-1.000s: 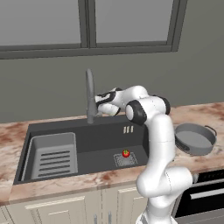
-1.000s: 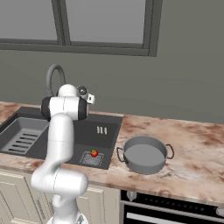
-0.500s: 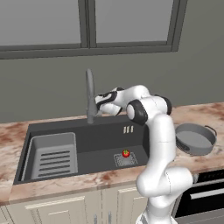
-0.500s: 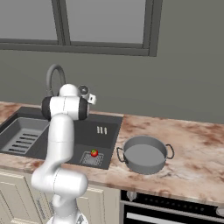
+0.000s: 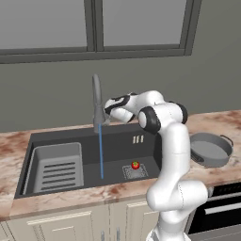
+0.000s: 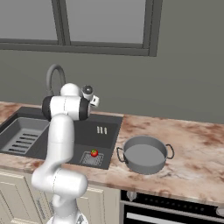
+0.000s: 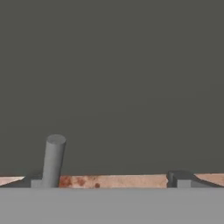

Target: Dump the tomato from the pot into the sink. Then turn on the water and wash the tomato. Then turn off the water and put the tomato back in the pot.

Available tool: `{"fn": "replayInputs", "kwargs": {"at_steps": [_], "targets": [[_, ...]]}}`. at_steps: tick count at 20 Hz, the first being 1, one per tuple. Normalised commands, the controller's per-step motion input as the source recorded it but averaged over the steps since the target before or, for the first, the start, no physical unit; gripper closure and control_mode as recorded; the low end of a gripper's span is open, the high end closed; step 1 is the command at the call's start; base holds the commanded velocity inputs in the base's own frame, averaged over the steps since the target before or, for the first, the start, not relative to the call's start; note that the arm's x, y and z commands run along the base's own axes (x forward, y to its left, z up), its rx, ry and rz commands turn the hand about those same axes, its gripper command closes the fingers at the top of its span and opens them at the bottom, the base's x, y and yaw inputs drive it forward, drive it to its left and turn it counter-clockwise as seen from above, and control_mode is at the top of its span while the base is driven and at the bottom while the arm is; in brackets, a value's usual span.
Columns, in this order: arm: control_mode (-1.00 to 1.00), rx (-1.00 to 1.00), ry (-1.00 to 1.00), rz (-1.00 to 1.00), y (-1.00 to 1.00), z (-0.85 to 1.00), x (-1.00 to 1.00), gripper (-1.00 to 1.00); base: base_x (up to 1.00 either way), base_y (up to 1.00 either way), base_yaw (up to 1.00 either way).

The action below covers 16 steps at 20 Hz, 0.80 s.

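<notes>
Marble worktop (image 6: 197, 153): water running, tomato (image 5: 135, 165) on the sink (image 5: 113, 157) drain — claw (image 5: 109, 107) open by faucet (image 5: 97, 106); you next rinse it.

The left base view looks forward and down from behind the arm, which rises at its 5 o'clock, over the sink (image 5: 94, 155) with the pot (image 5: 209, 149) at 3 o'clock. The right base view looks from the other side (arm at 7 o'clock), sharing sink (image 6: 103, 129), pot (image 6: 145, 154) and bench (image 6: 197, 148). The hand view sits close, facing the wall beyond the faucet (image 7: 53, 161).
</notes>
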Motion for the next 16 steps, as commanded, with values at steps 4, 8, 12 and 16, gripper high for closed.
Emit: {"fn": "replayInputs", "kwargs": {"at_steps": [4, 8, 12, 16], "targets": [[-1.00, 0.04, 0.05, 0.00, -0.89, -0.30, -0.30, -1.00, 0.00, 0.00, 0.00], [-1.00, 0.04, 0.03, 0.00, -0.67, -0.22, -0.29, -1.00, 0.00, 0.00, 0.00], [-1.00, 0.06, 0.00, 0.00, -0.05, 0.00, -0.13, 1.00, 0.00, 0.00, 0.00], [-1.00, 0.06, 0.00, 0.00, -0.05, 0.07, -0.06, 1.00, 0.00, 0.00, 0.00]]}}
